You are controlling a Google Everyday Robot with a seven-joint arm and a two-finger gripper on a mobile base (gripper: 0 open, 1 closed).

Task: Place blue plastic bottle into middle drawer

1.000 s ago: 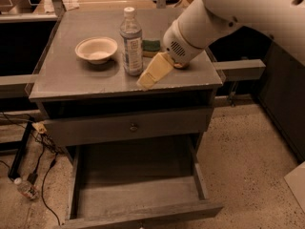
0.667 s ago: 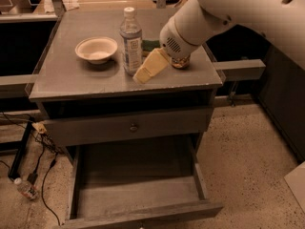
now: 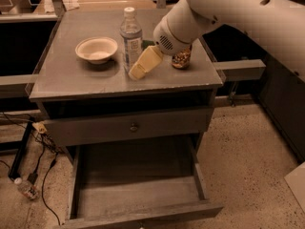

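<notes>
A clear plastic water bottle with a white cap and a pale blue label (image 3: 131,37) stands up straight on the flat grey counter top (image 3: 71,80). It is near the middle of the counter, much closer to the front edge than to the back edge.

The robot's cream-yellow gripper (image 3: 138,70) is on the end of a big white arm (image 3: 228,13) that comes in from the right side. The gripper points down and to the left. Its tip sits low over the counter, just beside the bottom of the bottle, on the side that faces the front edge. The gripper is fully open, but I cannot tell if it touches the bottle.

A round white bowl (image 3: 96,49) sits to the left of the bottle, closer to the left edge. A brown-gold soda can (image 3: 181,58) stands near the right edge, partly behind the arm.

Under the counter is a shut grey drawer with a small round knob (image 3: 133,126). Below that, the wide grey wooden drawer (image 3: 138,190) is pulled out, and its flat bottom shows. The bottle is up on the counter, not in this drawer.

A tiny clear bottle (image 3: 25,187) lies on the floor at the left, near some black cables (image 3: 45,171).
</notes>
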